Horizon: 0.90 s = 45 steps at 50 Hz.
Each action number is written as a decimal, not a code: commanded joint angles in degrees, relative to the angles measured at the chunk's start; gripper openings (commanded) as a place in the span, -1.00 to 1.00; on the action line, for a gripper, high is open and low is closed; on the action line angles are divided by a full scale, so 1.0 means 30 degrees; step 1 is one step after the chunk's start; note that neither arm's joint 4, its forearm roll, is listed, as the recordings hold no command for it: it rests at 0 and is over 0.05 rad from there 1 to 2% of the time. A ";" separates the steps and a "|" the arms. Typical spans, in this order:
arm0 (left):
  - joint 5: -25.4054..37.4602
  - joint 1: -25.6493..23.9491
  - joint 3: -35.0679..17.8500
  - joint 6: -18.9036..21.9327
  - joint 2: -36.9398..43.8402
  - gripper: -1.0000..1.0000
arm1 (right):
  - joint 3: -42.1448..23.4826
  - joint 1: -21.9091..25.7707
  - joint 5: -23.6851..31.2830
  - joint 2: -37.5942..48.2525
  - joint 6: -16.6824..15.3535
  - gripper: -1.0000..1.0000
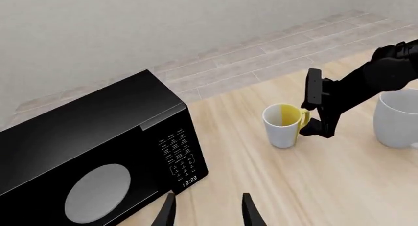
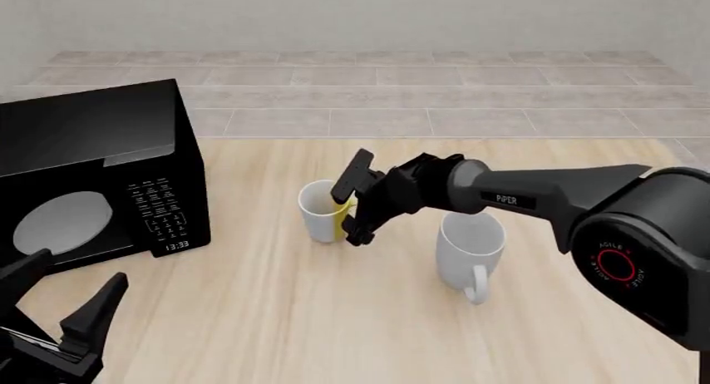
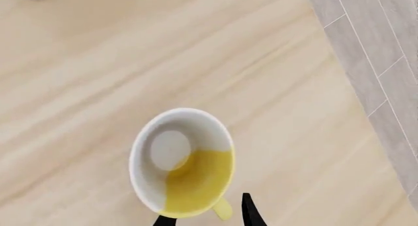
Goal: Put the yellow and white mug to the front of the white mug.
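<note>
The left gripper (image 2: 66,313) sits nearest the camera, low at the table's (image 2: 278,317) front-left corner, fingers spread and empty, in front of the microwave (image 2: 95,172). The right gripper (image 2: 357,197) reaches across to the yellow mug (image 2: 322,211), its fingers parted either side of the yellow handle (image 3: 222,209); no firm grasp shows. That mug stands upright mid-table, just left of and slightly behind the white mug (image 2: 470,247).

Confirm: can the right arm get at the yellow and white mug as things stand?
Probably yes. The right end effector is already at the yellow and white mug, open fingers straddling its handle side, the yellow handle between them; the white mug stands apart.
</note>
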 commanded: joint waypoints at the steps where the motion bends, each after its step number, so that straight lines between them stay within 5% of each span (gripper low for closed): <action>1: 0.0000 0.0000 0.0000 0.0000 0.0000 1.00 | -0.0224 0.0471 -0.0223 0.1601 0.0151 1.00; 6: 0.0000 0.0000 0.0000 0.0000 0.0000 1.00 | -0.0103 0.0483 -0.0281 0.1530 0.0133 1.00; 7: 0.0000 0.0000 0.0000 0.0000 0.0000 1.00 | 0.0002 0.0555 -0.0301 0.1482 0.0154 -1.00; 30: 0.0000 0.0000 0.0000 0.0000 0.0000 1.00 | 0.0648 0.0942 -0.0457 0.1033 0.0345 -1.00; 45: 0.0000 0.0000 0.0000 0.0000 0.0000 1.00 | 0.2772 0.0562 -0.1265 -0.1909 0.0148 -1.00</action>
